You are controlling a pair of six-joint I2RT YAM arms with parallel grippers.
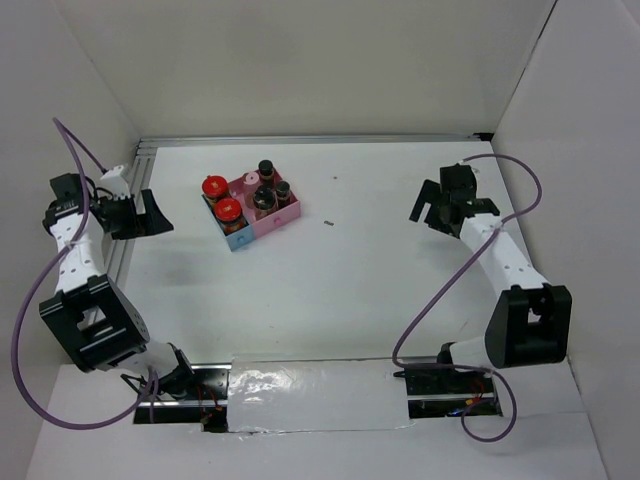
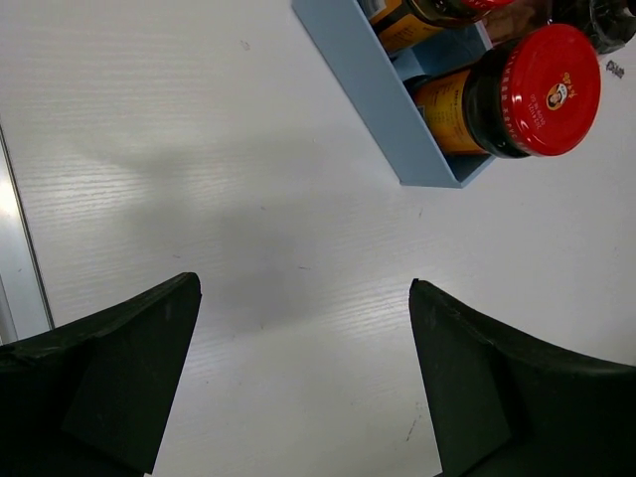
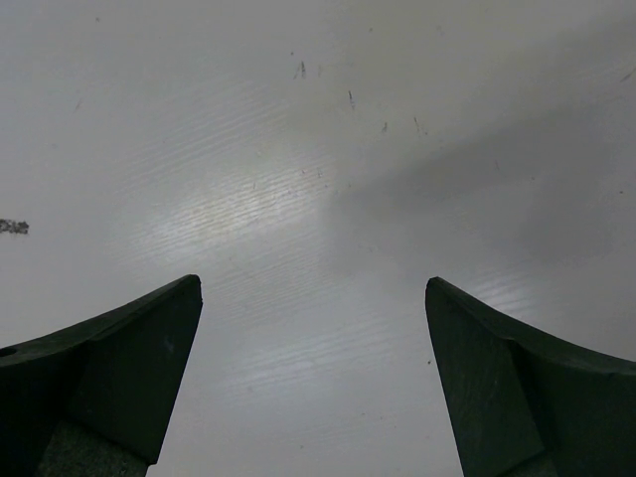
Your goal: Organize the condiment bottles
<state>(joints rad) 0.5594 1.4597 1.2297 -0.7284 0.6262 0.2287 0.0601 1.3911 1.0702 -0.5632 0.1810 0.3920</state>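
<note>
1. Six jars is the count to look for. The condiment bottles (image 1: 252, 195) all seem to stand packed in the tray (image 1: 238, 241), at the back left of the table (image 1: 350, 300). The pink cap is hard to pick out.
2. The left gripper (image 1: 152, 214) is spread wide and holds nothing. It sits just beside the blue end of the tray. If it pushes in low, it can hit the blue wall (image 2: 378, 99) and shove the whole tray along.
3. The red-lid jar (image 2: 545, 89) by that wall stands close to the others. Jaws this wide may bump another jar and tip it.
4. The jars look smooth and round. A weak or crooked pinch can let one slip and roll away.
5. The right gripper (image 1: 433, 212) is wide too, with nothing in it, well apart from the tray. Its camera shows only bare table, so a long reach from there may land off the mark.
</note>
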